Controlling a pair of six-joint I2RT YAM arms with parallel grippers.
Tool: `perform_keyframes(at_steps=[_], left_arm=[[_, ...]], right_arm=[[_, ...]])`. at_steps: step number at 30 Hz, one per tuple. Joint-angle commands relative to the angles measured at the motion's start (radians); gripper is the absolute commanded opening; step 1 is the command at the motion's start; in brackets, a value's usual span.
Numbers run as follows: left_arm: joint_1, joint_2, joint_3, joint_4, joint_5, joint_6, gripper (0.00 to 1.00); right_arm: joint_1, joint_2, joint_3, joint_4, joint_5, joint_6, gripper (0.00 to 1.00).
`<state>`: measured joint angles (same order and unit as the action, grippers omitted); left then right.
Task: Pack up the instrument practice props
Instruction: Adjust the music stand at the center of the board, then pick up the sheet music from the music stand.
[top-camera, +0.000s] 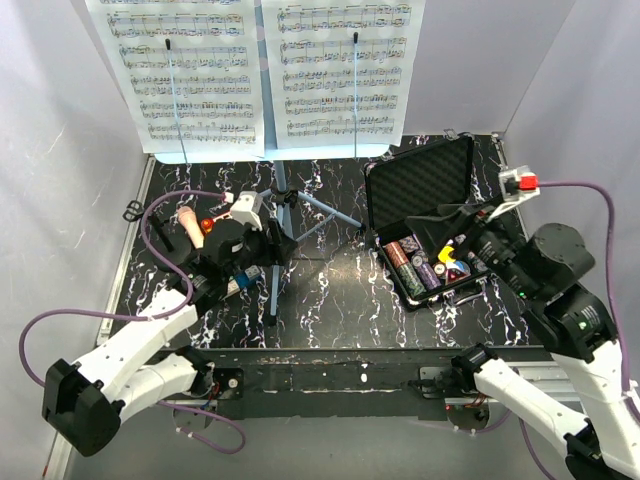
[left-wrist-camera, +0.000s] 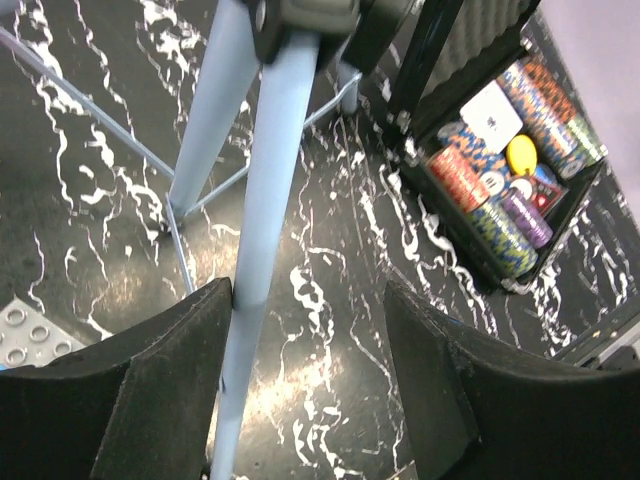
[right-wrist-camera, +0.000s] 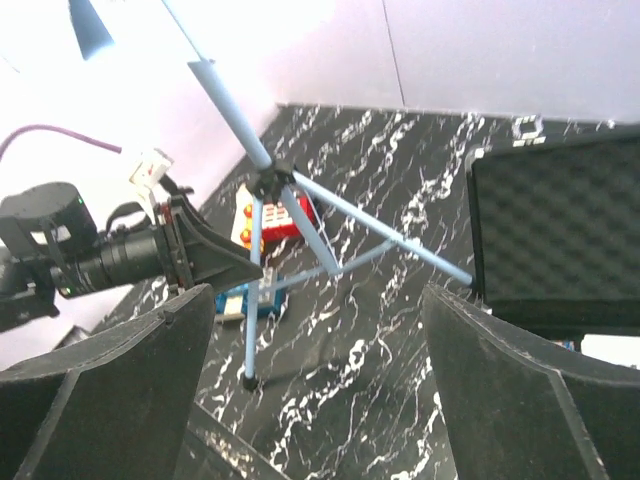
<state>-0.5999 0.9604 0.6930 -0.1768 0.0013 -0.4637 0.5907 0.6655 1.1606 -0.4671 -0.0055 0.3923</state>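
- Risk: the left gripper (left-wrist-camera: 310, 330), jaws spread, had the near leg (left-wrist-camera: 262, 220) of the music stand (top-camera: 281, 185) against one finger. A nudge could have toppled it, sheet-music pages (top-camera: 190, 70) too.
- Right gripper (right-wrist-camera: 320, 340) hung spread, empty.

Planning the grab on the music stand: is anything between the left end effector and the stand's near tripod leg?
Nothing visible does. The tripod leg runs between the open jaws of the left end effector, close against one jaw.

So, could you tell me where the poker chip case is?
In the top view the poker chip case lies open right of centre, just right of the music stand's tripod legs.
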Motion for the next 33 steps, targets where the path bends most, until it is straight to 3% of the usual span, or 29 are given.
perform_keyframes(at_steps=[1,8,13,19,22,30,33], left_arm=[[-0.006,-0.051,0.046,0.103,0.06,0.002,0.61],[-0.006,-0.077,0.095,0.168,0.147,-0.015,0.6],[-0.006,-0.095,0.14,0.218,0.184,0.002,0.6],[-0.006,-0.172,0.168,0.221,0.164,0.053,0.61],[-0.006,-0.192,0.168,0.276,0.17,0.046,0.62],[-0.006,-0.121,0.287,0.353,0.273,-0.021,0.64],[-0.006,-0.095,0.342,0.369,0.264,-0.035,0.68]], right_arm=[[0.0,-0.009,0.085,0.082,0.067,-0.039,0.91],[-0.029,0.083,0.185,0.186,0.013,-0.073,0.89],[-0.104,0.17,0.264,0.269,-0.138,-0.029,0.89],[-0.166,0.187,0.226,0.374,-0.159,0.031,0.95],[-0.279,0.239,0.301,0.318,-0.321,0.088,0.92],[-0.333,0.304,0.284,0.458,-0.534,0.189,0.82],[-0.374,0.313,0.226,0.58,-0.608,0.259,0.78]])
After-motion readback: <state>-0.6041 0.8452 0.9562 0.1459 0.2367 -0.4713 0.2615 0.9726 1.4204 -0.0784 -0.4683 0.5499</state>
